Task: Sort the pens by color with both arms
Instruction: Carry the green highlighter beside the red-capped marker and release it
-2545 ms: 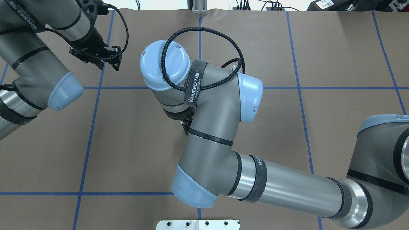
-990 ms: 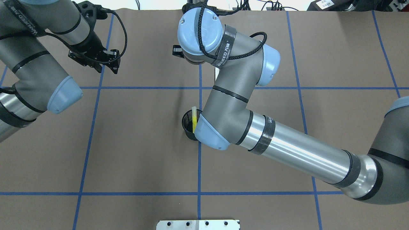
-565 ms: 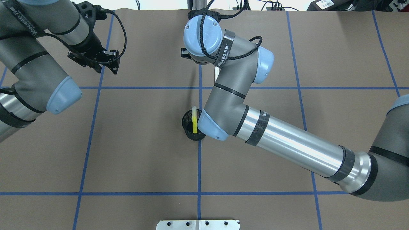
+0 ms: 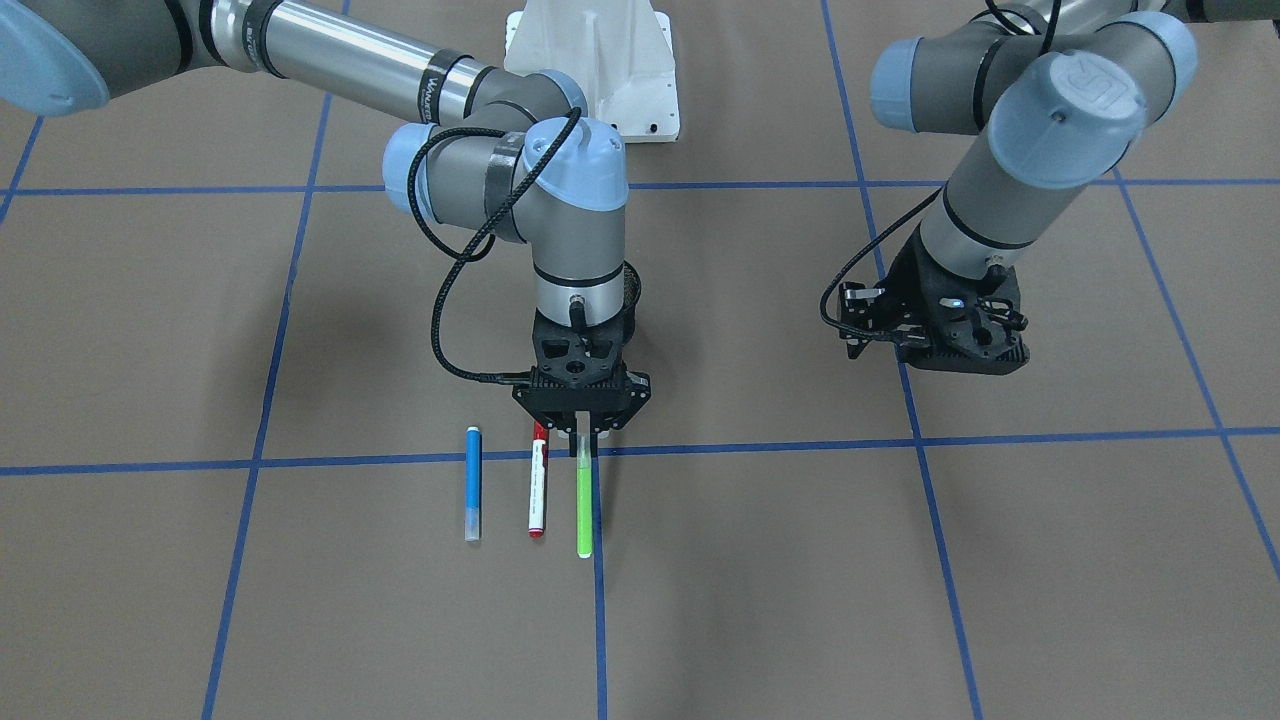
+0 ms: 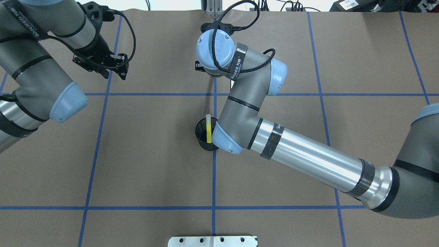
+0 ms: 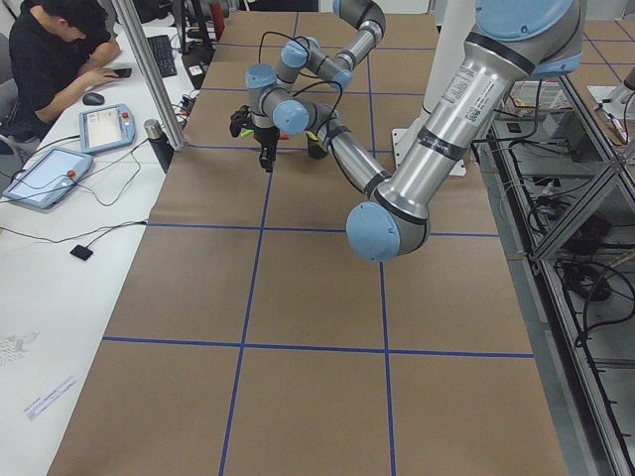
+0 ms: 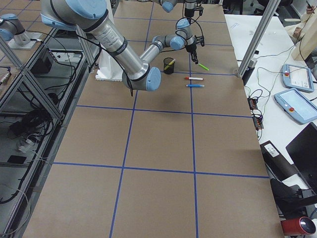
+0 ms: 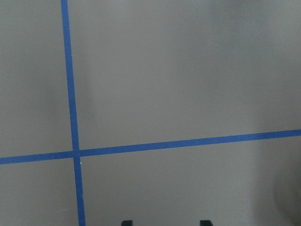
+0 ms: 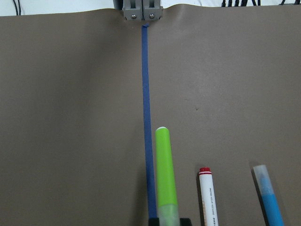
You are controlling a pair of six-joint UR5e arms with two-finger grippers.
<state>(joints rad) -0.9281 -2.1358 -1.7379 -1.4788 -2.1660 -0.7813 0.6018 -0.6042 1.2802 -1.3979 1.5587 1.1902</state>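
Well, the right arm (image 5: 308, 161) reaches to mid-table, and its right gripper (image 4: 584, 438) pinches one end of the lime green pen (image 4: 584, 510). The left arm (image 5: 34, 68) holds the left gripper (image 5: 116, 70) off to the side, its fingers spread around nothing. A black mesh cup (image 5: 202, 139) holds the yellow pen (image 5: 208, 129). The red-capped white pen (image 4: 537, 485) and the blue pen (image 4: 472, 483) lie parallel just beside the green one.

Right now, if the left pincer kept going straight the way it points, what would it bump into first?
Probably only the brown table paper, beside a blue tape crossing. Nothing else shows beneath the left pincer.
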